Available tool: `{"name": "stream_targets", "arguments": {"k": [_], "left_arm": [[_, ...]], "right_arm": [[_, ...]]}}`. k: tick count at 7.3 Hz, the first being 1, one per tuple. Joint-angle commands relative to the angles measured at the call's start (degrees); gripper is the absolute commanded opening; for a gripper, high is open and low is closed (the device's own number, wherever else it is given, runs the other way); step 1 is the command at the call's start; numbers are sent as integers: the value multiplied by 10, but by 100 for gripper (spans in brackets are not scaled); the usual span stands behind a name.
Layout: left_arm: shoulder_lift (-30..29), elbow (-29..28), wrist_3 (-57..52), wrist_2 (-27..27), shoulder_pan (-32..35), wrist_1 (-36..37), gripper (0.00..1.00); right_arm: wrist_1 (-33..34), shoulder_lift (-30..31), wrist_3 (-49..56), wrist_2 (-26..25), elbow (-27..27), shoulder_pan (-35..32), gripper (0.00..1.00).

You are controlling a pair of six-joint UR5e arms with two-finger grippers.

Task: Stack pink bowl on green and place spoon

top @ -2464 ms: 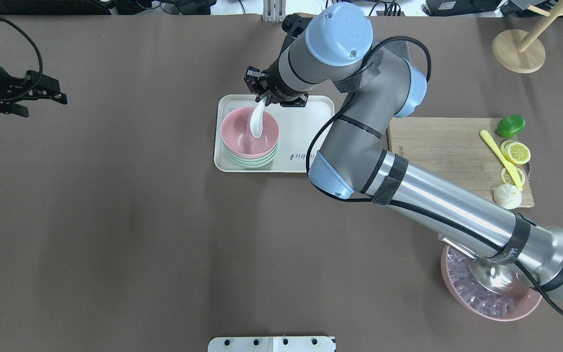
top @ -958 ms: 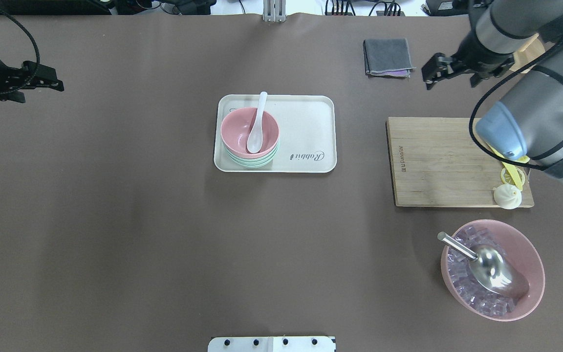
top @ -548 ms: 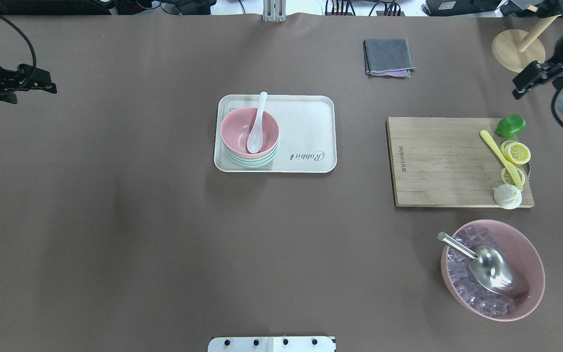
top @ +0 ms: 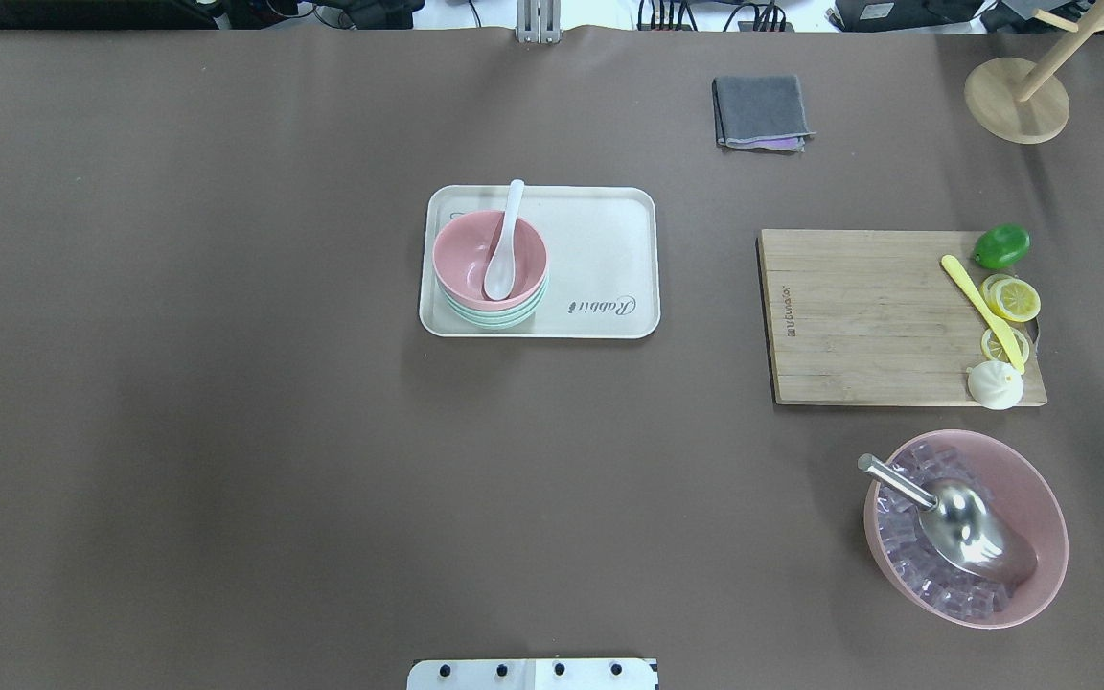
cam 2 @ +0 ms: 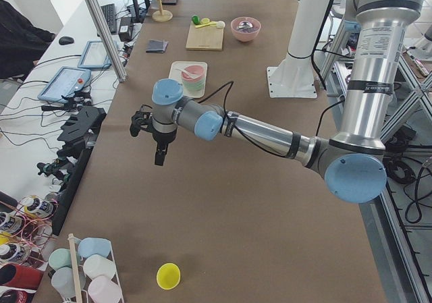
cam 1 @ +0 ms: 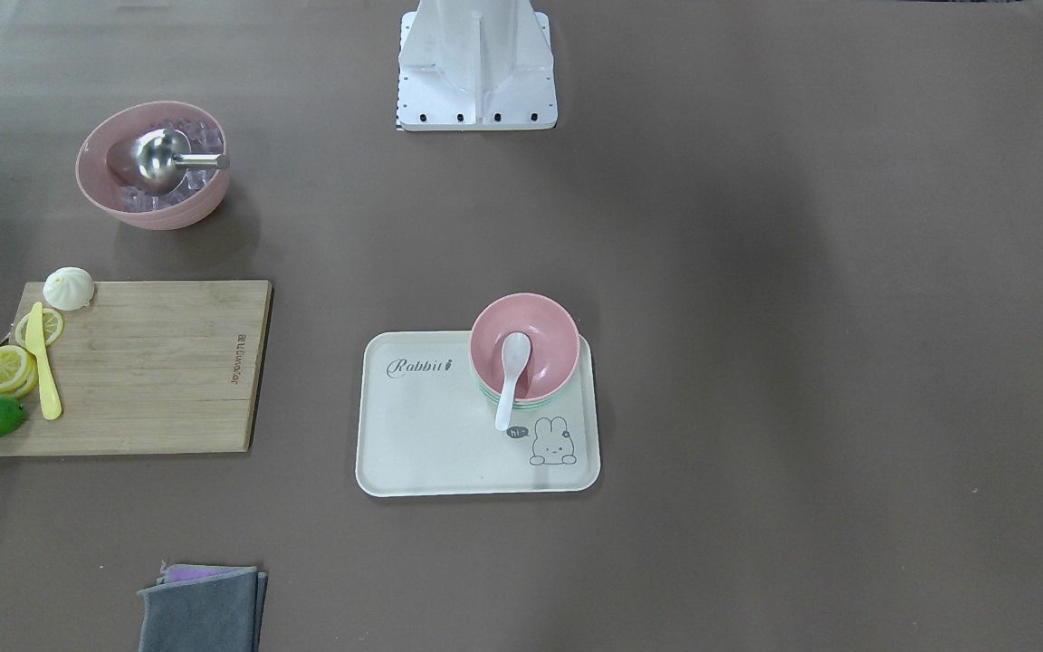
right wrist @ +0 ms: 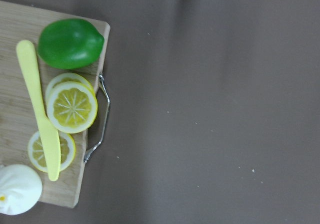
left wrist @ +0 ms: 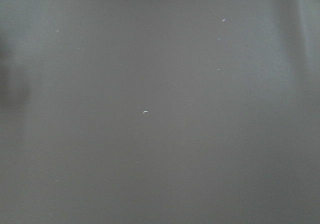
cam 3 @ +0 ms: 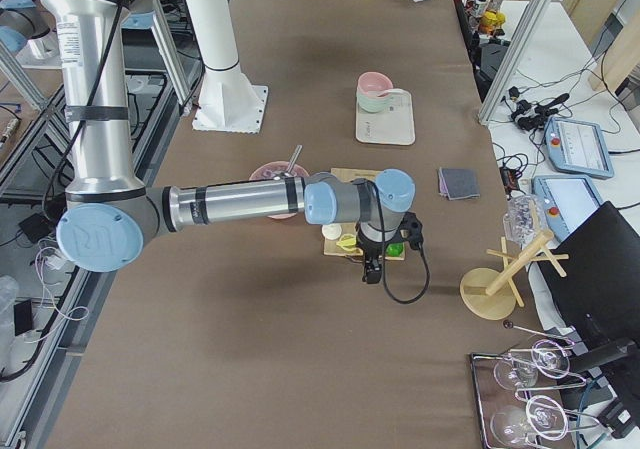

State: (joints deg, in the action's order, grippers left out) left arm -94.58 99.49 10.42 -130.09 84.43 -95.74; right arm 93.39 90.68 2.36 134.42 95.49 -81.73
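Surface: brown table (top: 226,431), one tray (top: 609,240).
Bowls: one pink bowl (top: 471,268) on tray, atop green bowls (top: 492,319); their count unclear.
Spoon: one spoon (top: 502,259), in pink bowl.
Pincers: my left pincer (cam 2: 160,158), right pincer (cam 3: 371,273); spread or pressed, I cannot tell.

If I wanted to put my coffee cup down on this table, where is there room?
Plenty: the wide brown stretch left of the tray, and the band between the tray and the robot's base plate. The tray's half beside the stacked bowls is bare too. Crowded: the cutting board's far-right edge with fruit, and the ice bowl just below it.
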Motion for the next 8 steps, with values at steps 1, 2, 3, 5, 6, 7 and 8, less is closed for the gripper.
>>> {"name": "stream_targets", "arguments": {"k": [1, 2, 3, 5, 6, 7, 8], "left_arm": [[89, -27, -192, 41, 52, 24, 98], [92, -52, -186, 59, 50, 0, 98], [91, -87, -188, 57, 50, -18, 98], [84, -73, -121, 54, 50, -25, 98], [76, -56, -83, 9, 50, -17, 98], [65, -54, -60, -35, 50, -13, 98], [66, -54, -58, -38, 50, -11, 98]], "right_arm": [[-9, 42, 31, 2, 1, -48, 100], [-9, 56, 55, 7, 2, -66, 100], [-8, 62, 49, 27, 4, -69, 100], [-9, 51, 29, 30, 8, -70, 100], [-9, 48, 8, 31, 10, -70, 100], [-10, 43, -37, 30, 23, -70, 100], [-10, 40, -44, 30, 22, -70, 100]]}}
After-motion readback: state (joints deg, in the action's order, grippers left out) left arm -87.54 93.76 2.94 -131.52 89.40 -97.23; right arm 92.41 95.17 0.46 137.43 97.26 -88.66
